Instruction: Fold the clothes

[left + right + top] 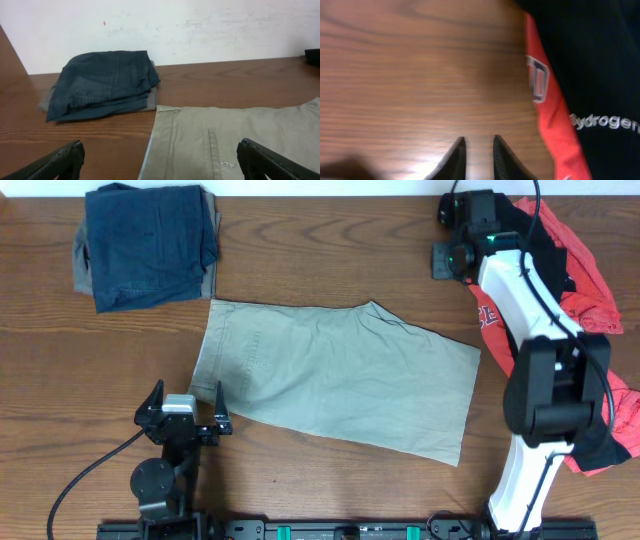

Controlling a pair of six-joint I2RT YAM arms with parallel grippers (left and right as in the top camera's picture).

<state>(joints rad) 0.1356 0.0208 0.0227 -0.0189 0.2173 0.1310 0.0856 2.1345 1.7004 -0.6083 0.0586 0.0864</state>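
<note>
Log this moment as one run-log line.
khaki shorts: laid flat, folded in half lengthwise | left gripper: open, by waistband corner | right gripper: shut, empty, beside red-black sportswear | navy shorts: folded, far left

"Hydrogen", in white lettering, on the black cloth of the black and red sportswear [600, 60], off to the right of the right gripper [476, 155] and just beyond its tips. On the red stripe, closer to the tips, a white-outlined emblem, too blurred to read. Nothing else legible

Beige shorts [335, 375] folded in half lengthwise, waistband leftward
</note>
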